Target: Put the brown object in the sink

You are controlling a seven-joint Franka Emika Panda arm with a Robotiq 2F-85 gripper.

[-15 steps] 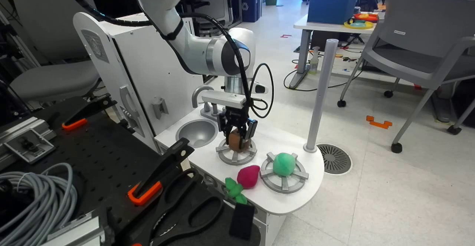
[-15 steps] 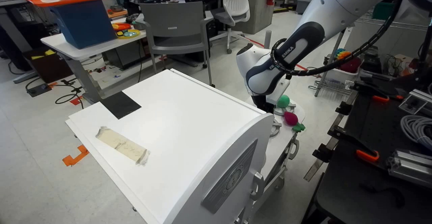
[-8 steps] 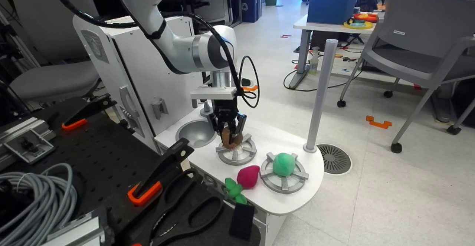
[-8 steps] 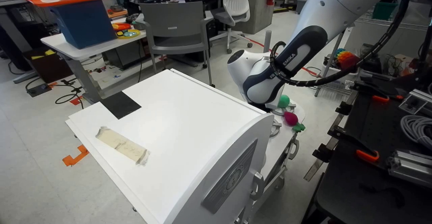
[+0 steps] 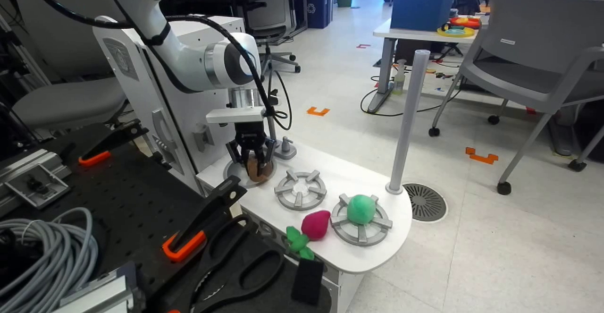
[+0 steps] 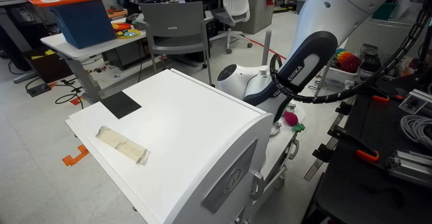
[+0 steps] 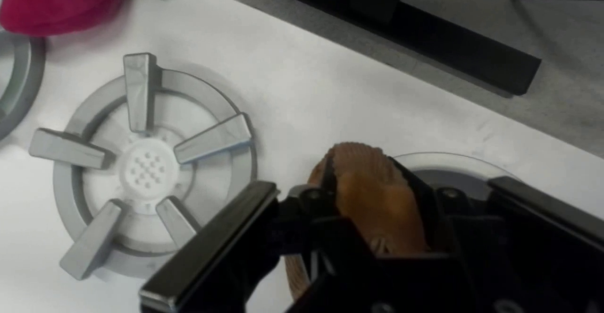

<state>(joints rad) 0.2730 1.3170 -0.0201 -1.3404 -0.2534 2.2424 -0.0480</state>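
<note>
My gripper (image 5: 254, 169) is holding a brown ball-like object (image 7: 377, 204), my jaws standing apart only by its width and pressing it from two sides. In an exterior view I am hanging with it over the round grey sink (image 5: 234, 173); it is hiding much of the bowl, and I cannot tell whether it is touching the basin. The silver faucet (image 5: 286, 150) is standing at the sink's edge on the white counter (image 5: 339, 173), partly hidden from that side. In the wrist view the object is showing fine ridges at one end, and part of the sink's rim is curving past it. Near the sink, a grey five-pronged burner grate (image 5: 298, 203) is lying on the counter. Farther along, a mint-green ball (image 5: 361, 209) is resting on the second burner grate (image 5: 362, 241), and a magenta radish-shaped toy (image 5: 316, 225) is lying just beside that, its green leaves (image 5: 298, 243) sitting at the counter's edge. In an exterior view a tall white cabinet (image 6: 189, 116) and the white Panda arm (image 6: 314, 21) are hiding my jaws.
</note>
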